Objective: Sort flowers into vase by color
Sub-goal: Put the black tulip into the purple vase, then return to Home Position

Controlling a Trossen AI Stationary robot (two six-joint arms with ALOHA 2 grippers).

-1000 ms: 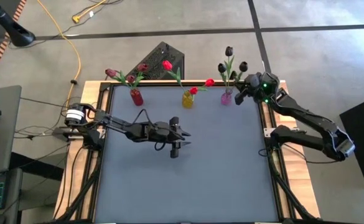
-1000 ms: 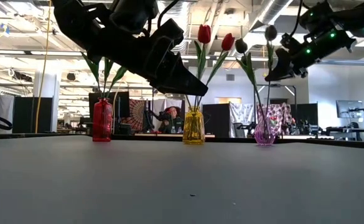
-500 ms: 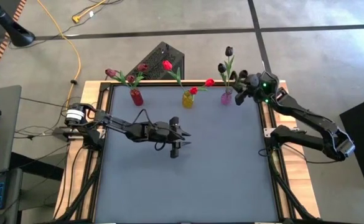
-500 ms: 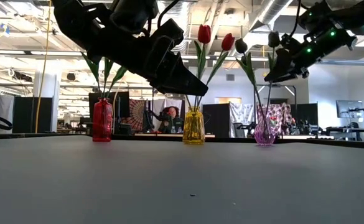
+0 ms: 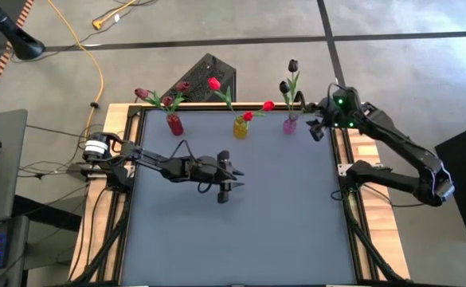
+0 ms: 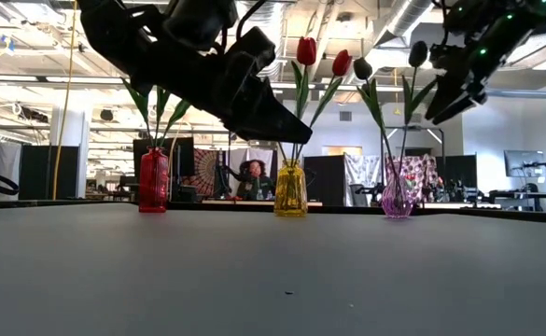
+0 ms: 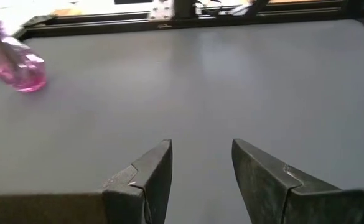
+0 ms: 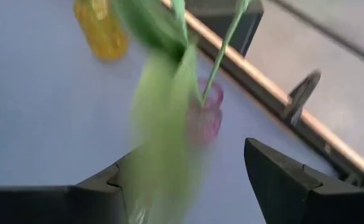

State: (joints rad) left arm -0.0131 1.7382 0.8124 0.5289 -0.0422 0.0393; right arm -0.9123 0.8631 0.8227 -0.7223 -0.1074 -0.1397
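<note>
Gaping wide with nothing between its fingers, the right gripper (image 8: 194, 180) hangs just beside the pink vase (image 5: 290, 124) at the table's (image 5: 240, 231) far right corner, a blurred green leaf (image 8: 163, 130) close before it; its arm reaches in from the right edge, elbow bent; half a second ago it sat nearer the black tulips (image 5: 293, 65) and has drawn back; the left gripper (image 7: 200, 180) waits mid-table, jaws apart and empty, unmoved; red tulips (image 5: 214, 83) stand in the yellow vase (image 5: 240, 127), maroon ones (image 5: 143, 94) in the red vase (image 5: 174, 125)
</note>
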